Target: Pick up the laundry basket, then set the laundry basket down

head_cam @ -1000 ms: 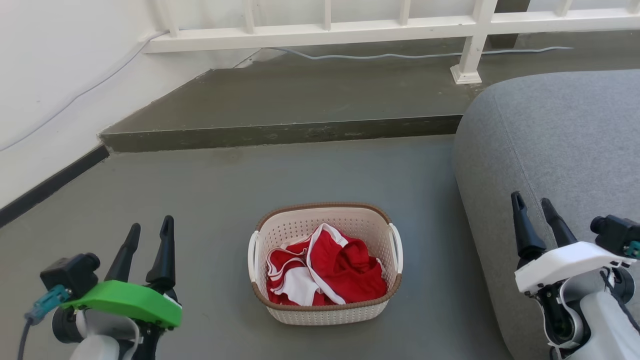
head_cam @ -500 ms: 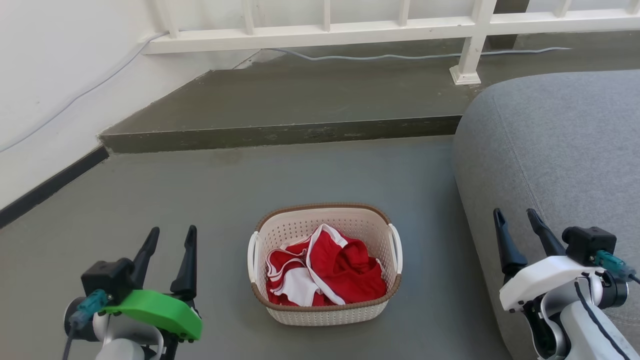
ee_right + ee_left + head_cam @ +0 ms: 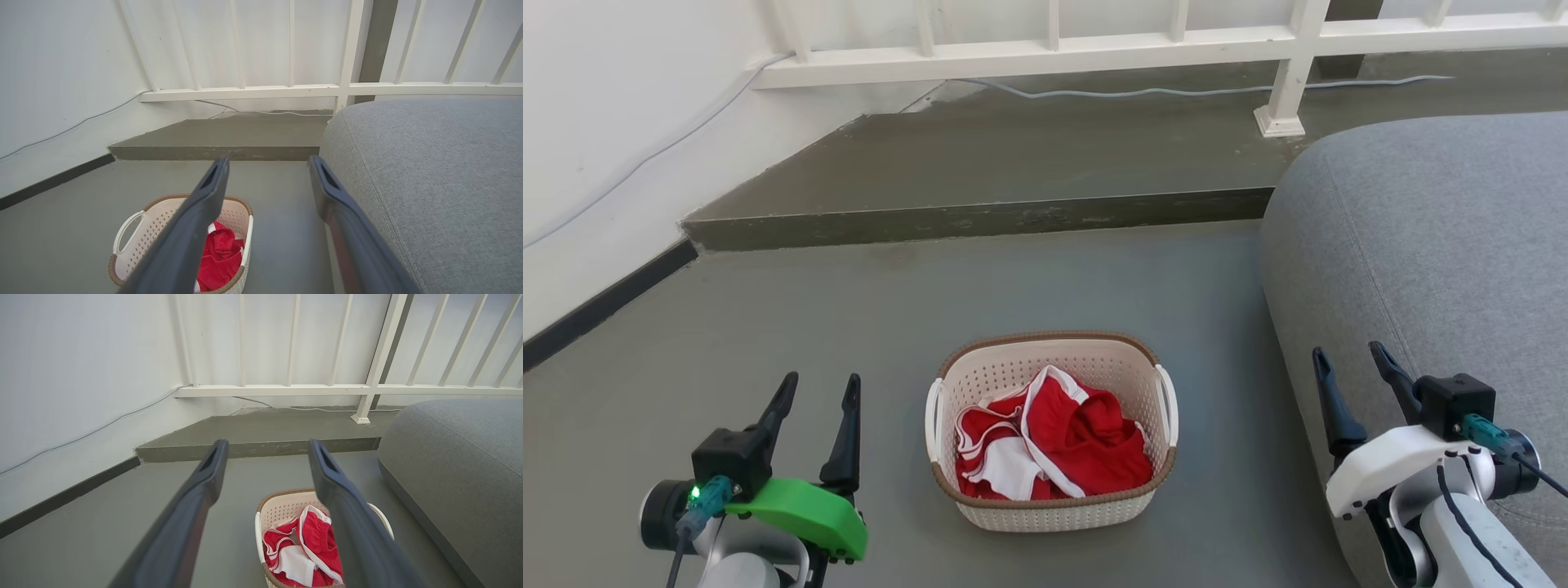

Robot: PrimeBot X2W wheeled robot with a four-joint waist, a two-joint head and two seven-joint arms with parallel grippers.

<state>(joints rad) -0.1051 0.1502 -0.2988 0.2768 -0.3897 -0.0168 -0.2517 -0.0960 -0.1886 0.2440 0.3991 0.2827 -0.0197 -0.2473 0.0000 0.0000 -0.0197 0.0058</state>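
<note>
**Basket on floor, both grippers open and clear of it**

The laundry basket (image 3: 1052, 513) sits upright on the grey floor (image 3: 849, 310), centre of the head view, nearer the robot than the step. Red-and-white clothes (image 3: 1062, 445) are bunched inside, below the brown rim. The white left handle (image 3: 930, 420) and right handle (image 3: 1170, 408) are both free, nothing touching them.

Left gripper (image 3: 820, 382) is left of the basket and near it, not touching. Fingers are spread with nothing between them and point away from the robot. In the left wrist view the gripper (image 3: 267, 444) is gaping, with the basket (image 3: 282, 506) low down, partly behind its right finger.

Right gripper (image 3: 1346, 353) is right of the basket, further out than the left one, fingers apart and empty. It sits against the edge of the grey sofa (image 3: 1437, 245); contact with the fabric can't be judged from here. In the right wrist view the gripper (image 3: 268, 160) is spread too, with the basket (image 3: 143, 241) at lower left.

Beyond the basket is a raised concrete step (image 3: 980, 163), with a white railing (image 3: 1143, 45) and a grey cable (image 3: 1176, 90) on it. A white wall (image 3: 621, 98) with a black baseboard (image 3: 605, 302) runs along the left.
</note>
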